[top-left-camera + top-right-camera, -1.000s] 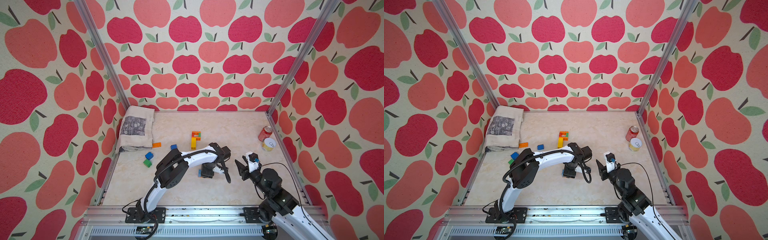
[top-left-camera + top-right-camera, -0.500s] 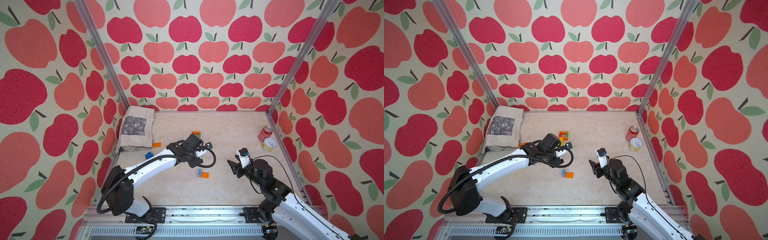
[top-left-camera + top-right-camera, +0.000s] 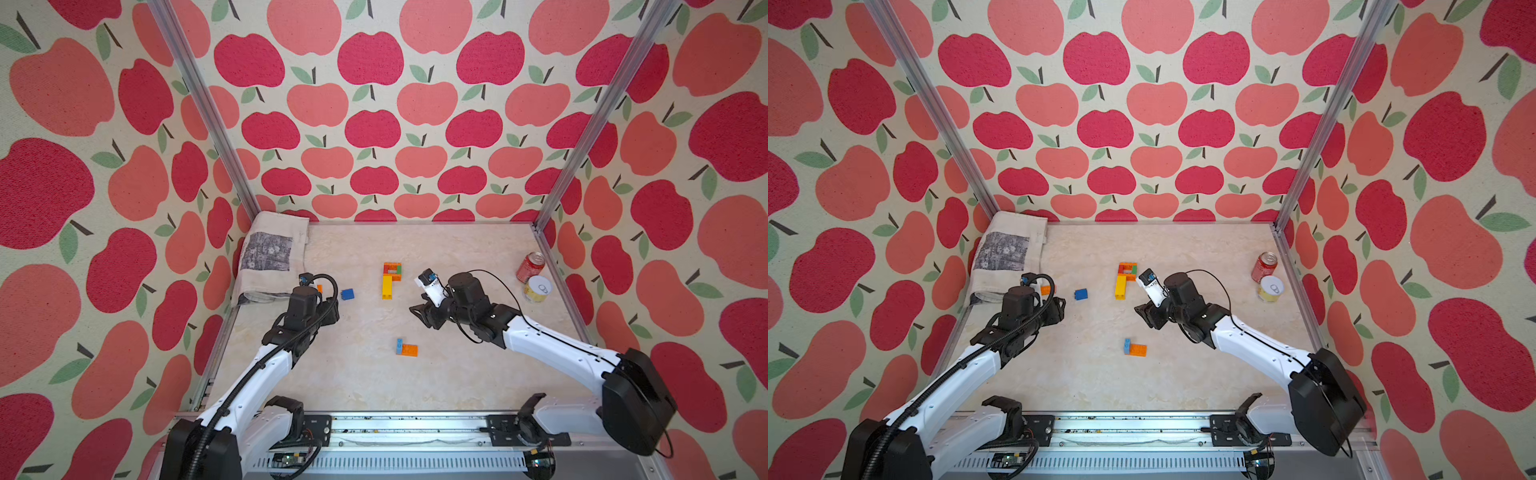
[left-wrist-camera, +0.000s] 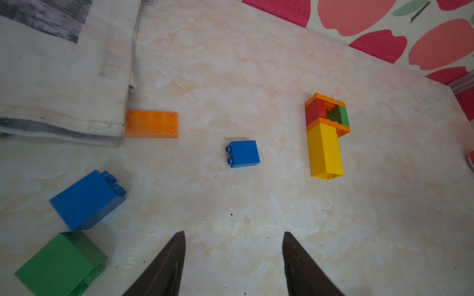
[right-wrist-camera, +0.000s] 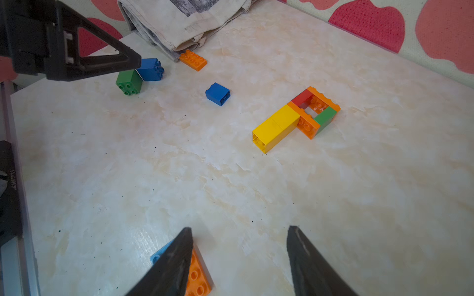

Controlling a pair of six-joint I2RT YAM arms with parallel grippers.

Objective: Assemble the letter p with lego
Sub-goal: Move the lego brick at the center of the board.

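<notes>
- One P-shaped build [image 3: 390,278] was counted, lying flat on the table [image 3: 374,382]. All places below were taken from this build.
- Its make-up was noted: a stem of two yellow bricks, and a loop of one red piece, one green piece and two orange plates around an open gap.
- Five loose items were counted.
- One small blue brick [image 3: 347,294] was noted just left of the stem.
- One flat orange plate [image 4: 151,124] was noted farther left, its end at the edge of a folded cloth [image 3: 270,253].
- One larger blue brick [image 4: 87,200] and one loose green brick [image 4: 61,264] were noted farther left again, just beside each other.
- One joined pair [image 3: 406,348], light blue with orange, was noted well apart on the robot's side of the stem.
- Two cans were counted well to the right: one red soda can [image 3: 530,267] and one yellow tin [image 3: 537,288] with a pull-tab lid.
- The can's white lettering and the cloth's grey print were too small to be read.
- The left gripper [image 4: 234,232] was seen left of the build, fingers apart, nothing between them.
- The right gripper [image 5: 239,227] was seen right of the stem, fingers apart, nothing between them.
</notes>
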